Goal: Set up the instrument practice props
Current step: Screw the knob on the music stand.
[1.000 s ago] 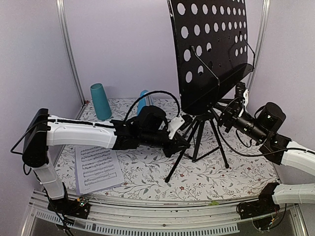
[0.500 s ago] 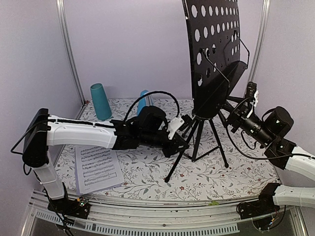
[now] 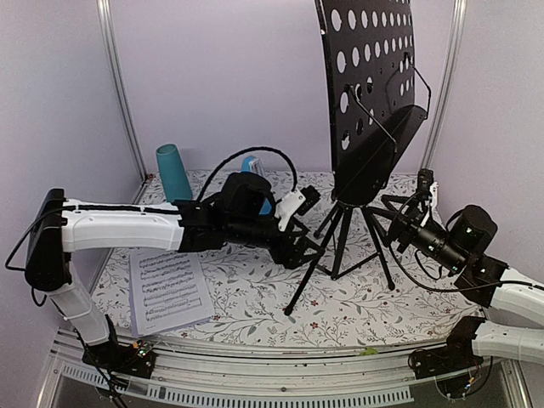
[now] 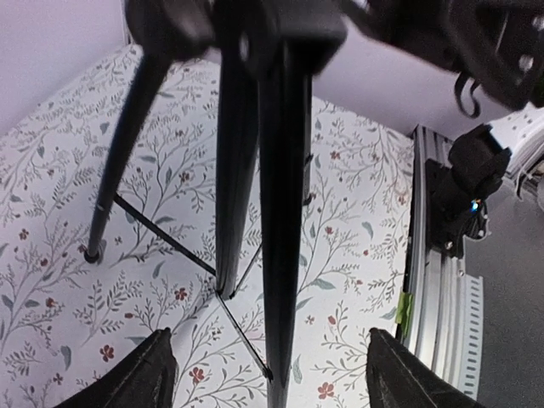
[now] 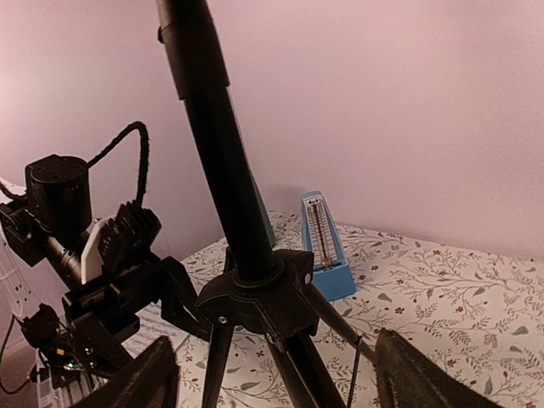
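The black music stand (image 3: 371, 93) stands upright on its tripod (image 3: 338, 248) at the right of the floral table. My left gripper (image 3: 299, 248) is open beside the tripod's left leg. In the left wrist view that leg (image 4: 282, 255) runs between my fingertips (image 4: 146, 376) without touching them. My right gripper (image 3: 398, 225) is open just right of the tripod. In its wrist view the post (image 5: 223, 170) and hub (image 5: 265, 299) lie ahead of the open fingers (image 5: 423, 376). A white sheet-music page (image 3: 168, 291) lies flat at front left. The blue metronome (image 5: 323, 246) stands at the back, half hidden by my left arm in the top view.
A tall teal cup (image 3: 174, 175) stands at the back left corner. Lavender walls with metal posts (image 3: 119, 85) close in the table. An aluminium rail (image 3: 280, 353) runs along the near edge. The tripod's thin braces (image 4: 161, 234) spread low between its legs.
The tray swung round to face more edge-on and upright. My left gripper opened off the tripod leg and rose slightly. My right gripper opened wider and drew back and down from the stand.
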`<action>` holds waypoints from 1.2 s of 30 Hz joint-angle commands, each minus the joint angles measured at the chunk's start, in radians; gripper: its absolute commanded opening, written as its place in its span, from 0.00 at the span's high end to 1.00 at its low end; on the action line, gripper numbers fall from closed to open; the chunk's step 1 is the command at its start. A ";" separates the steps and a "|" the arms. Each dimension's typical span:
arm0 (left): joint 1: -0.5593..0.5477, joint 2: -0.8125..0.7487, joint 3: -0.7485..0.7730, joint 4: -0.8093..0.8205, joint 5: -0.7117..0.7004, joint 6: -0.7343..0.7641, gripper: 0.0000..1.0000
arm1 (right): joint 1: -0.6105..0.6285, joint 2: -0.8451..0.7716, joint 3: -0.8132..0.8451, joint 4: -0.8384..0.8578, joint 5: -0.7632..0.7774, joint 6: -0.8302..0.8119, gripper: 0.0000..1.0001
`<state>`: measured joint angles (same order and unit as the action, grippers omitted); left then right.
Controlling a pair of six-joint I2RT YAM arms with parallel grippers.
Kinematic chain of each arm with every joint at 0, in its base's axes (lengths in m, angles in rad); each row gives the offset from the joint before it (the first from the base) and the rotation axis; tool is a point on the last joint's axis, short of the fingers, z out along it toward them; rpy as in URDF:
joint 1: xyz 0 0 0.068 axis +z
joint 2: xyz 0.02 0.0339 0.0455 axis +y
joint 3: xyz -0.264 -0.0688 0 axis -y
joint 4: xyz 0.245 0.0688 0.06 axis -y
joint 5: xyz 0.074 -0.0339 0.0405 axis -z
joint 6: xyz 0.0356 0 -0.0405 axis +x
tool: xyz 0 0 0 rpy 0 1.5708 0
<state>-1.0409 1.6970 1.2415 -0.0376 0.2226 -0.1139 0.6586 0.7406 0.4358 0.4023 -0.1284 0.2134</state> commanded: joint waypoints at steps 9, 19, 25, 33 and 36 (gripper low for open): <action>0.197 -0.081 0.009 0.157 0.180 0.391 0.23 | -0.005 -0.018 -0.007 -0.033 0.034 0.002 0.01; 0.282 0.111 0.171 0.278 0.398 0.747 0.30 | -0.004 -0.041 -0.003 -0.039 0.025 -0.089 0.01; 0.276 0.131 0.189 0.342 0.483 0.835 0.38 | -0.005 -0.067 0.016 -0.084 0.070 -0.121 0.01; 0.217 0.123 0.144 0.383 0.448 0.983 0.42 | -0.005 -0.039 0.058 -0.119 0.058 -0.132 0.01; 0.201 0.132 0.139 0.416 0.393 1.018 0.43 | -0.005 -0.034 0.067 -0.126 0.048 -0.132 0.01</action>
<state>-0.8074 1.8339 1.3972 0.3134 0.6708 0.8165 0.6579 0.7021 0.4660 0.2958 -0.0799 0.0921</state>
